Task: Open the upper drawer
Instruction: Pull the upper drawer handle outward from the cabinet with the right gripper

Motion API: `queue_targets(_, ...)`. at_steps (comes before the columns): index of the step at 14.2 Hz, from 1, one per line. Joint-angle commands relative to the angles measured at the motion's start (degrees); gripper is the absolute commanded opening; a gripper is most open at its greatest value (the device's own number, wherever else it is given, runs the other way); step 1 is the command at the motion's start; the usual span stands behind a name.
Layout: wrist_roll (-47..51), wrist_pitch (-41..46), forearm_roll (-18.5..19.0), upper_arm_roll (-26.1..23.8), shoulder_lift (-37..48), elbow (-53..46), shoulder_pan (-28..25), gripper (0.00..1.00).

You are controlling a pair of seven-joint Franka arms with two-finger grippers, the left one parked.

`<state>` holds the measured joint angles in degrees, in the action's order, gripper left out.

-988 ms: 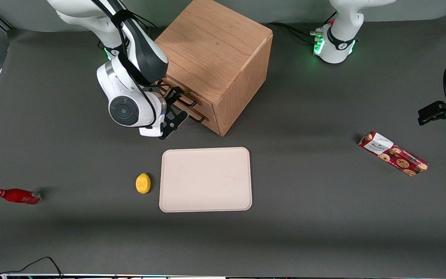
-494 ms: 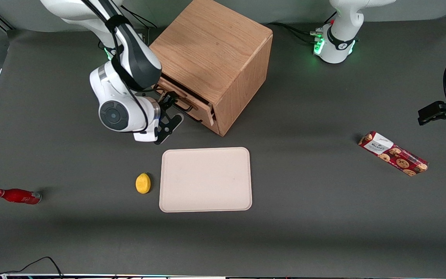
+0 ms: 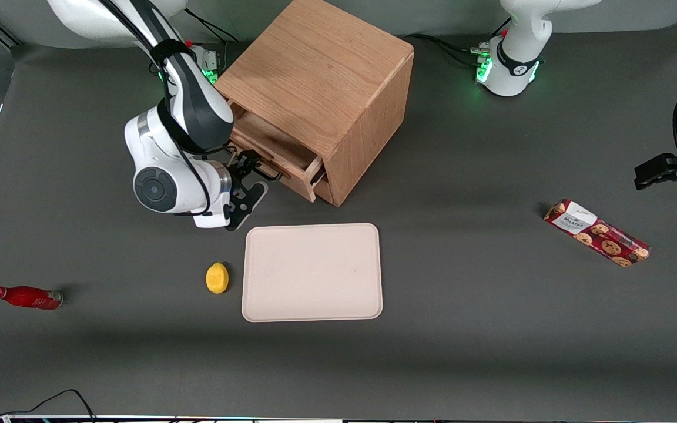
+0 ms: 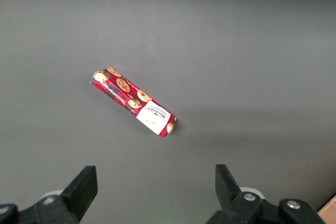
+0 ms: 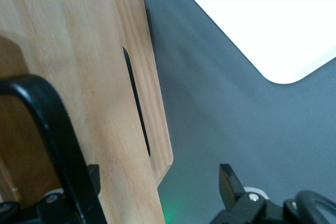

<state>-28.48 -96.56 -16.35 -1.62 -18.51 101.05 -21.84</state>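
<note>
With the gripper (image 3: 254, 171) jaws open at the handle (image 5: 58, 145) of the partly open upper drawer (image 3: 274, 154), you pull straight outward along the drawer's slide, avoiding sideways drag.

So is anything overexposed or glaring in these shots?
Right wrist view: the pale rectangular tray is blown out to plain white, while the claw by the light oak upper drawer looks normal. Front view: even light, soft shadows.
</note>
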Motion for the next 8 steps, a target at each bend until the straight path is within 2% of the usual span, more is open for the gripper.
queue_targets(1,-3.86,0.23,0.88,-0.14,-1.61,-2.34,1.71,1.00)
queue_targets(6,-8.95,0.23,1.06,-0.05,-3.11,-4.63,3.82,1.00)
queue_targets(8,-10.19,0.14,2.45,-0.05,-3.90,-5.68,4.61,1.00)
